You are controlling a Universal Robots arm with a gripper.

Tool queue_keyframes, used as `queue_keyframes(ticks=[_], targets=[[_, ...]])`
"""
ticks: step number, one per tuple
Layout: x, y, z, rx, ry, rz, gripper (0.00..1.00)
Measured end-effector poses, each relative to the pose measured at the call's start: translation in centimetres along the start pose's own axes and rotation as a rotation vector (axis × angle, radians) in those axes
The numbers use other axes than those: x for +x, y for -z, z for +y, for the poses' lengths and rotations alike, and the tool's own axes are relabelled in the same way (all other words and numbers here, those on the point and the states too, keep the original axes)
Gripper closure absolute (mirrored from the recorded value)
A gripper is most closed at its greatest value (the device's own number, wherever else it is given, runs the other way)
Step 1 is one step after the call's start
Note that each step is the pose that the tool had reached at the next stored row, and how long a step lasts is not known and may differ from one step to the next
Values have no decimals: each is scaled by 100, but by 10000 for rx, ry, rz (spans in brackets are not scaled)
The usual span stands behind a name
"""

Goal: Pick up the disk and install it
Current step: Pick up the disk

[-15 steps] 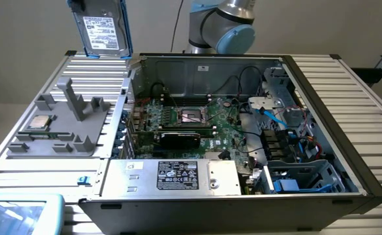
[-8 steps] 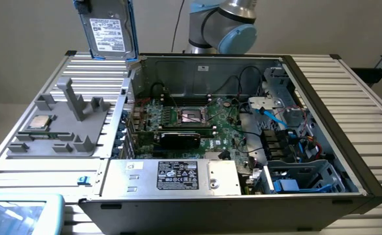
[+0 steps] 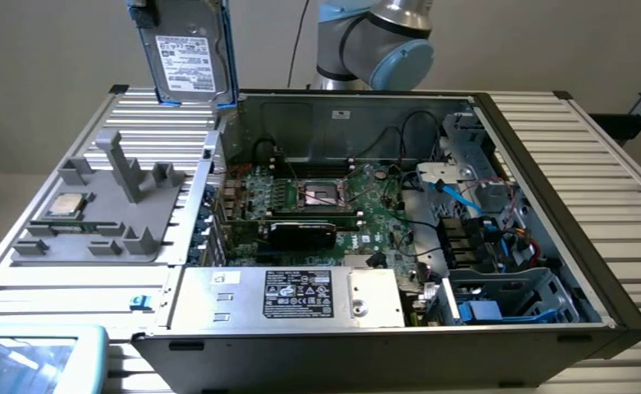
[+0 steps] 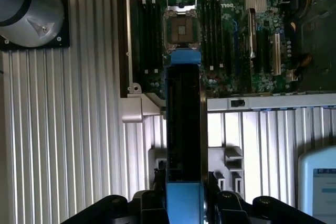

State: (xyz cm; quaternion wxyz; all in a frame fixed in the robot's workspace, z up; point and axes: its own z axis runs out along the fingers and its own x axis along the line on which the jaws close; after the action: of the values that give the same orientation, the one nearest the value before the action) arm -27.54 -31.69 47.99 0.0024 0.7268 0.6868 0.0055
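Right now, on the exterior view's left, I see a grey holder (image 3: 101, 222) resting on the slatted bench (image 3: 156, 115), with a small silver chip (image 3: 66, 205) sitting in it. Above and behind the holder, the disk (image 3: 189, 53) hangs upright in the air, well clear of the bench. Its white label faces the camera and its lower end is just above the back corner of the open computer case (image 3: 353, 123). Further right the case lies on its side, with the green board (image 3: 331, 205) in the middle and a metal drive cage (image 3: 506, 295) at the exterior view's right. In the wrist view my gripper (image 4: 184, 200) is clamped on the disk's near end, one finger (image 4: 152, 200) on each flat side, and the blue-framed disk runs edge-on away from it.
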Motion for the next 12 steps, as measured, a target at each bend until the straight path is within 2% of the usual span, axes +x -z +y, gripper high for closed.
queue_keyframes(ticks=[8,10,12], targets=[[-182,-1,156,13,0,3,63],[-206,-2,211,15,0,23,63],[-216,-2,281,18,-1,78,63]])
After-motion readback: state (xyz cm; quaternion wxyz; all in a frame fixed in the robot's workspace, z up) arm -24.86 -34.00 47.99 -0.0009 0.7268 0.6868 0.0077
